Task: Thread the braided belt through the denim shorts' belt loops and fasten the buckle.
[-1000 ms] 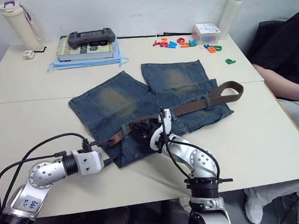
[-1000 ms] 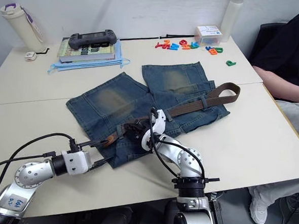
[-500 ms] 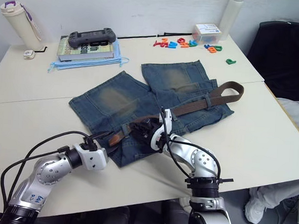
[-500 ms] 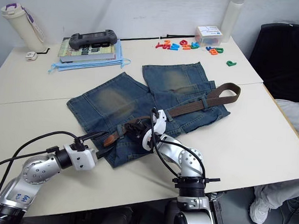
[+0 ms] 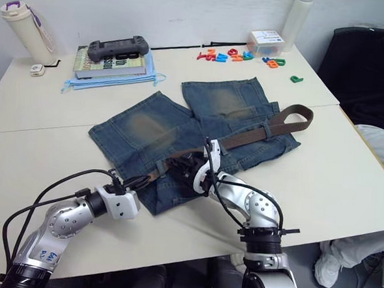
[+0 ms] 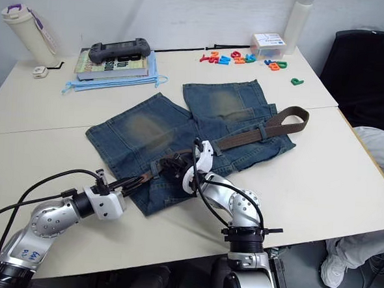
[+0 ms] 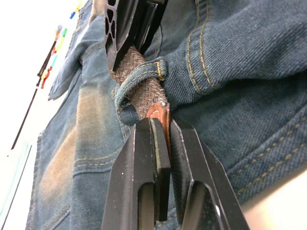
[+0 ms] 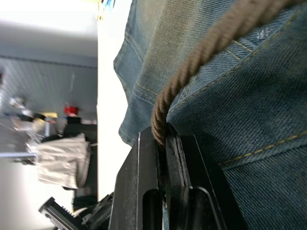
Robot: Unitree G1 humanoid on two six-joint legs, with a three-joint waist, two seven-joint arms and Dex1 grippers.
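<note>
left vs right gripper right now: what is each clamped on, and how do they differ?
Left gripper pinches the braided belt's tan leather end, just past a belt loop. Right gripper pinches the braided strap mid-run, over the denim shorts. Left sits at the shorts' near edge; right sits further in. Both are shut on the belt.

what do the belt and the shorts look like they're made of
The belt looks like woven brown cord or fabric, matte, with a criss-cross braid; its end tab is smooth and tan with stitching, probably leather. The shorts look like blue denim: diagonal weave, yellow stitching, faded patches.
</note>
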